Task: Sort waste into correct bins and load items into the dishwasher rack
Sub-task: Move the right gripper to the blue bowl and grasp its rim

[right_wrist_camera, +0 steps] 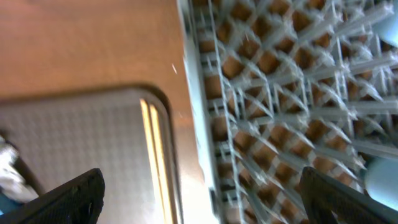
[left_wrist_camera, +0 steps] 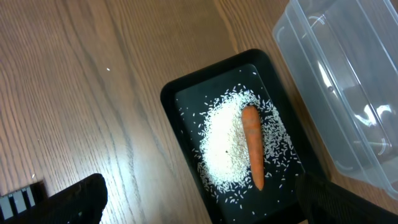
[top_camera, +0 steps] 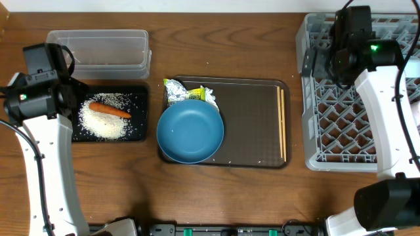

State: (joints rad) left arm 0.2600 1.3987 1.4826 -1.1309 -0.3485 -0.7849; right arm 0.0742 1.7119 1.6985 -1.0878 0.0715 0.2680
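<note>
The white rice [top_camera: 105, 122] and the orange carrot [top_camera: 110, 111] lie in the black tray [top_camera: 139, 98]. The clear tub [top_camera: 98, 49] stands behind it. The silver wrapper [top_camera: 187, 93] lies on the brown serving tray, touching the dark blue dish [top_camera: 190, 131]. The chopsticks [top_camera: 283, 124] lie along that tray's right side. The grey rack [top_camera: 341, 118] is at the right. My left gripper [left_wrist_camera: 199, 211] is open and empty above the black tray [left_wrist_camera: 186, 106], rice [left_wrist_camera: 227, 149] and carrot [left_wrist_camera: 252, 146]. My right gripper [right_wrist_camera: 202, 199] is open and empty over the rack's left wall [right_wrist_camera: 202, 124], beside the chopsticks [right_wrist_camera: 155, 155].
The brown serving tray [top_camera: 252, 118] sits mid-table. A light blue object [right_wrist_camera: 380, 177] shows in the rack at the edge of the right wrist view; I cannot tell if it is the cup or the bowl. The clear tub [left_wrist_camera: 348, 81] is beside the black tray.
</note>
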